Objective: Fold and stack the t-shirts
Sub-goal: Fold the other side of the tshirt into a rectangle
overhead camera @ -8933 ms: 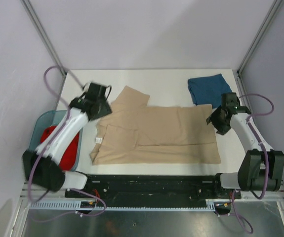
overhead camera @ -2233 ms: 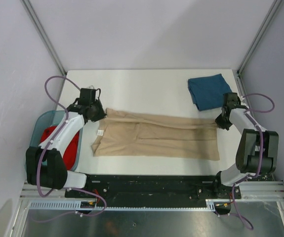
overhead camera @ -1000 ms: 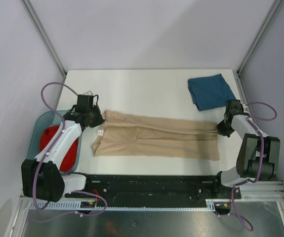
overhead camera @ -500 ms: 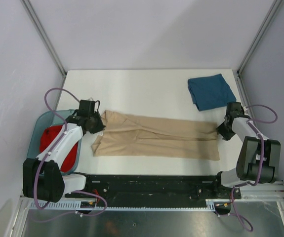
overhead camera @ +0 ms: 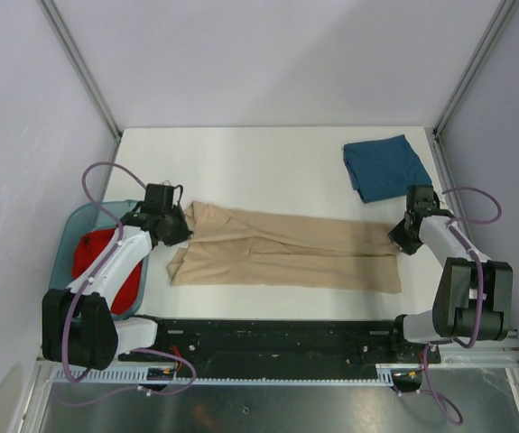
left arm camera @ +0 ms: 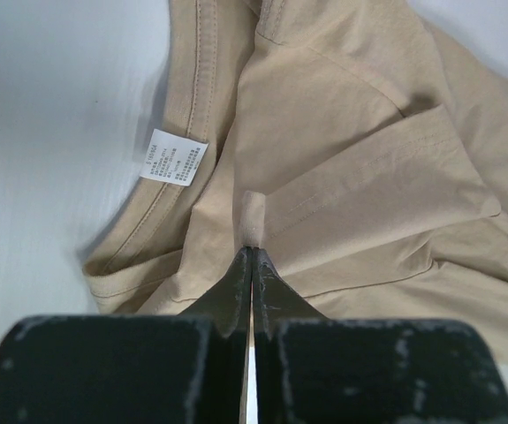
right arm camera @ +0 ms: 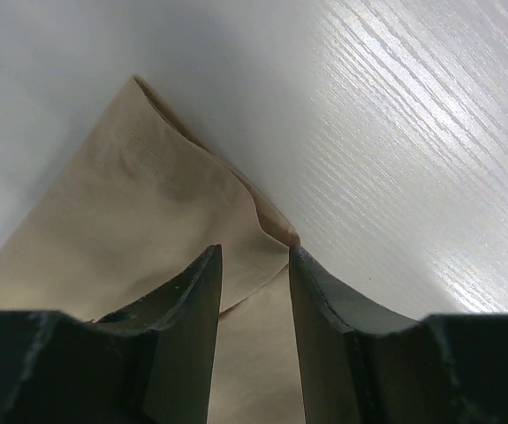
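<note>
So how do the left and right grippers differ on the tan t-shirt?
The left gripper is shut, pinching a fold of the tan t-shirt near its white neck label; the right gripper is open, jaws straddling the cloth's edge. The left sits at the collar end, the right at the opposite end. Both are down at the same shirt.

Items I log on my screens, outside the job:
- White table (overhead camera: 268, 162), wood-grain surface, centre of the top view.
- Pale blue bin (overhead camera: 71, 225), left edge, mid-height.
- Two metal frame posts, upper left (overhead camera: 78, 63) and upper right (overhead camera: 476, 63).
- Lilac walls (overhead camera: 268, 54), top.
- Black mounting rail (overhead camera: 277, 336), bottom.
- Slotted grey duct (overhead camera: 106, 373), lower left.
</note>
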Controlling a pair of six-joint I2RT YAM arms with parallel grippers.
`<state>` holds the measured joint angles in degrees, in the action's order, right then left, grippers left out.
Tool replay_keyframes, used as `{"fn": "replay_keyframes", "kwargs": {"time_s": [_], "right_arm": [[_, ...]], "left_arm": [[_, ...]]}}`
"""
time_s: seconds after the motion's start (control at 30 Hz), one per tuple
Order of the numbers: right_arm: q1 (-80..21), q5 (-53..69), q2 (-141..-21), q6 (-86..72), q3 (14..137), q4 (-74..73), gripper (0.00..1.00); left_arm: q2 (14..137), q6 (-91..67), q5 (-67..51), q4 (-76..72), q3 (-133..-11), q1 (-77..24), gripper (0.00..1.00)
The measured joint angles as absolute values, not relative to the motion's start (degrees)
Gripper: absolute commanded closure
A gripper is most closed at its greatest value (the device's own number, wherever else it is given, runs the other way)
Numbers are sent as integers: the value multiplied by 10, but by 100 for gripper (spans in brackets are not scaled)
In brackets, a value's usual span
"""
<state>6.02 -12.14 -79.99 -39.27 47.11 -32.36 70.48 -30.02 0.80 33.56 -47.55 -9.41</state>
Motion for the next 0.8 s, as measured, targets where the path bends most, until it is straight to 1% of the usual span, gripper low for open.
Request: {"fn": "replay_keyframes", "kwargs": {"time_s": [0.53, 0.8], "right_arm": [[57, -124, -841, -403, 453, -325, 62], [63, -123, -842, -403, 449, -323, 63]], "left_arm": [[705, -300, -4, 336, -475, -94, 100], [705, -300, -5, 336, -475, -94, 100]]}}
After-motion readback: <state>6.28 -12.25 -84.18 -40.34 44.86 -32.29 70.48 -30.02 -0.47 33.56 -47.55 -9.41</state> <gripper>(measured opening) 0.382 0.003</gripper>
